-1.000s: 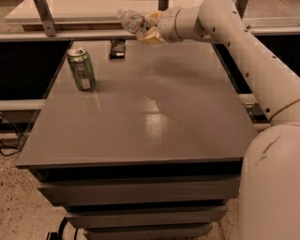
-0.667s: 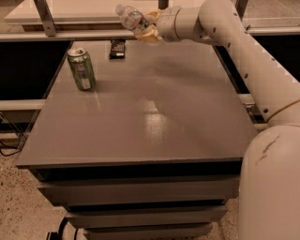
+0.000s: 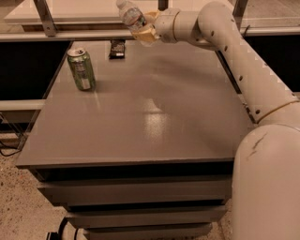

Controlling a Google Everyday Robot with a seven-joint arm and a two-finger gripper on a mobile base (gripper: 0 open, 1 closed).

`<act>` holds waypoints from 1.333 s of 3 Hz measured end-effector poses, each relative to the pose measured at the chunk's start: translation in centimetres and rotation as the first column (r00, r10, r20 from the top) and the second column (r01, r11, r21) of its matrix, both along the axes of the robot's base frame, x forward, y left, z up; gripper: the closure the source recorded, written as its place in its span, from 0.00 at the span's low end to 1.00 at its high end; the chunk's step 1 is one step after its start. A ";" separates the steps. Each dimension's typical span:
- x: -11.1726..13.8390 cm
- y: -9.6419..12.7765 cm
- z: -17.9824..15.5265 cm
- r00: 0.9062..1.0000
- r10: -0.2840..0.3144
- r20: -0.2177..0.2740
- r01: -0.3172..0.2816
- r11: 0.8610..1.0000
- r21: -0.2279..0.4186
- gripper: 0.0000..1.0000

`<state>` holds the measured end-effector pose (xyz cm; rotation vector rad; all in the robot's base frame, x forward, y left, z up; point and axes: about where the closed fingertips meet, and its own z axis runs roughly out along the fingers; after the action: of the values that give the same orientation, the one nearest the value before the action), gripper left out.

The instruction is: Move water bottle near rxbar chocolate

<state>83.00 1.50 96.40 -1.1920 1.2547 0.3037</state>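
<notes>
Clear plastic aloft: the gripper (image 3: 146, 29) pinches the water bottle (image 3: 130, 15) above the far edge of the grey table (image 3: 154, 126).
The bottle hangs tilted, cap uppermost, just beyond the rxbar chocolate (image 3: 117, 48); the green can (image 3: 82, 69) stands apart. The hold appears to sit at the bottle's lower end, so a slip or tilted release could send it rolling off the back edge.

A grey surface (image 3: 154, 136) tops a cabinet of stacked drawers (image 3: 136, 193), a glare of light near its middle. Speckled floor (image 3: 18, 211) shows at lower left; a pale shelf (image 3: 79, 11) on metal legs (image 3: 43, 16) stands behind.
</notes>
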 end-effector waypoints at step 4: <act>0.3 2.1 -1.7 0.988 0.056 -0.147 -0.020 0.972 0.232 1.00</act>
<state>83.27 3.61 94.74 -1.0085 1.2904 0.5627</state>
